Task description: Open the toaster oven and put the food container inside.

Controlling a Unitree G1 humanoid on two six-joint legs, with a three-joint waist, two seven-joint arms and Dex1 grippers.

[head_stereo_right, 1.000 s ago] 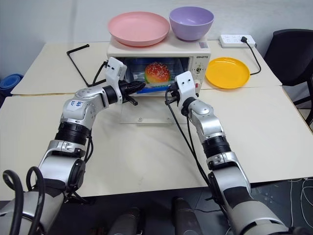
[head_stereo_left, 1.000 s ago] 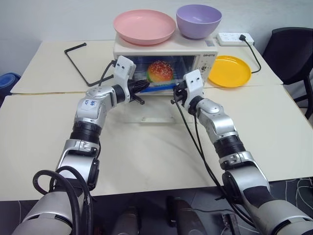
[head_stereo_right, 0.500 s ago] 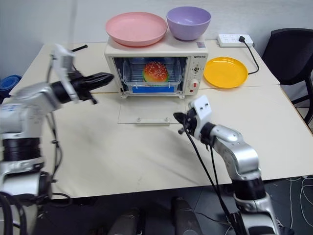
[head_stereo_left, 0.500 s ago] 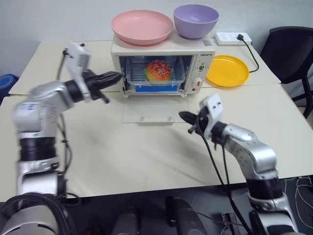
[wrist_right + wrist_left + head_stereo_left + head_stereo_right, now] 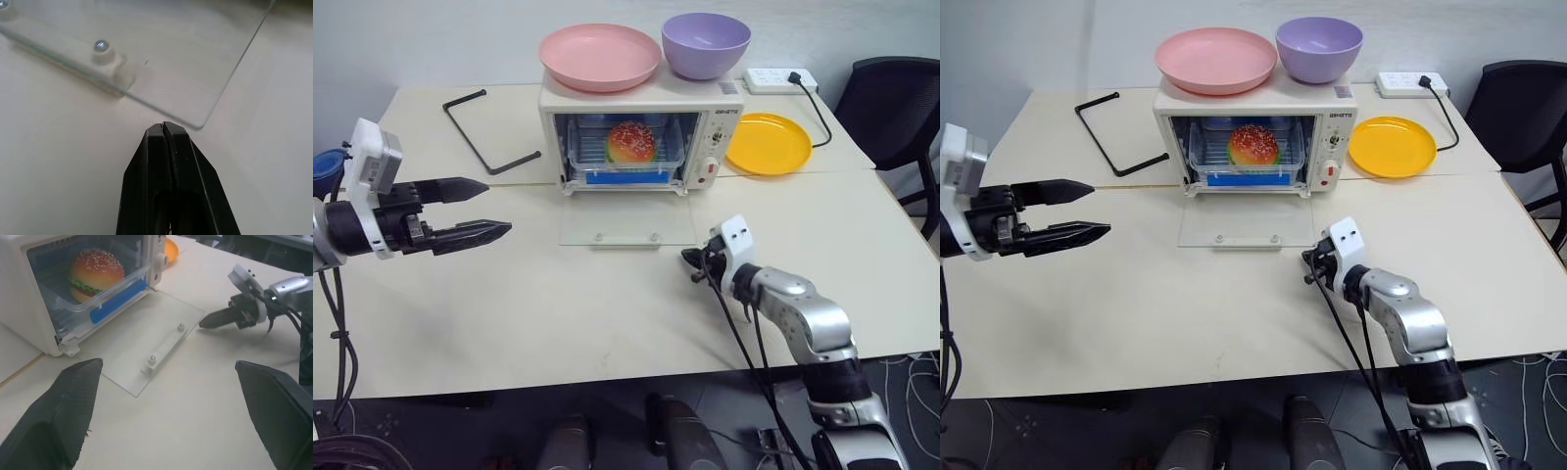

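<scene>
The cream-white toaster oven point(image 5: 646, 103) stands at the back of the table with its glass door point(image 5: 626, 223) lying flat, open. Inside, on the rack, sits the clear food container point(image 5: 628, 162) with its blue clip strip and a sesame-bun burger point(image 5: 95, 271). My left gripper point(image 5: 499, 206) hangs far left of the oven, above the table, open and empty, pointing toward the door. My right gripper point(image 5: 686, 258) is shut and empty, low over the table just off the door's front right corner point(image 5: 163, 126).
A pink plate point(image 5: 600, 56) and a purple bowl point(image 5: 706, 43) rest on the oven's top. A yellow plate point(image 5: 770, 142) lies right of the oven, a power strip point(image 5: 779, 78) behind it. A bent black rod point(image 5: 480, 132) lies back left. A black chair point(image 5: 901, 108) stands at the right.
Both arms have drawn back from the oven mouth. The left swung far out to the left and opened its fingers. The right dropped toward the table, still shut. The container stays inside.
</scene>
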